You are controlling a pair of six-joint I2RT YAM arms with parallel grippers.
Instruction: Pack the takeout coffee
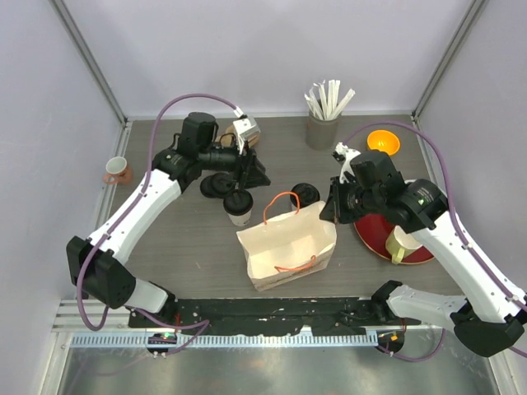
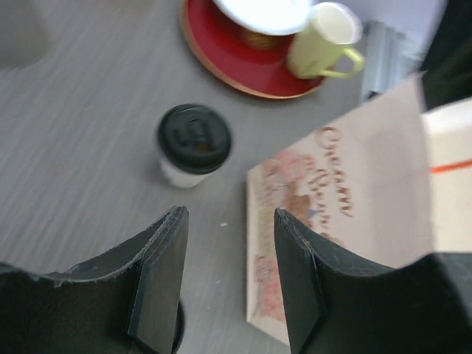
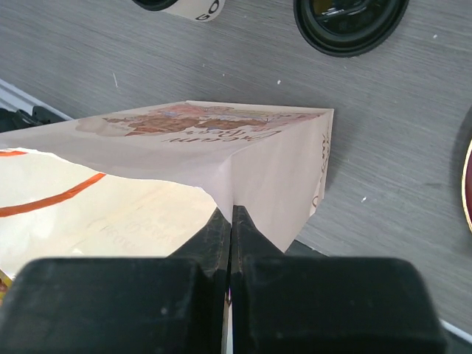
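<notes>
The takeout coffee (image 1: pixel 240 206), a small cream cup with a black lid, stands upright just left of the paper bag (image 1: pixel 288 245). Its lettered side shows at the top edge of the right wrist view (image 3: pixel 193 9). My left gripper (image 1: pixel 254 173) hovers open just behind the cup with nothing between its fingers (image 2: pixel 230 221). My right gripper (image 1: pixel 328 212) is shut on the bag's upper right rim (image 3: pixel 232 210), and the bag's mouth gapes. The bag (image 2: pixel 346 221) stands upright with orange handles.
A second black-lidded cup (image 1: pixel 305 195) (image 2: pixel 193 144) stands behind the bag. Loose black lids (image 1: pixel 216 186) lie at the left. A red plate (image 1: pixel 375 234) with a yellow mug (image 1: pixel 401 244) sits at the right. A stick holder (image 1: pixel 323 130), an orange bowl (image 1: pixel 383 142) and a pink mug (image 1: pixel 118 170) ring the table.
</notes>
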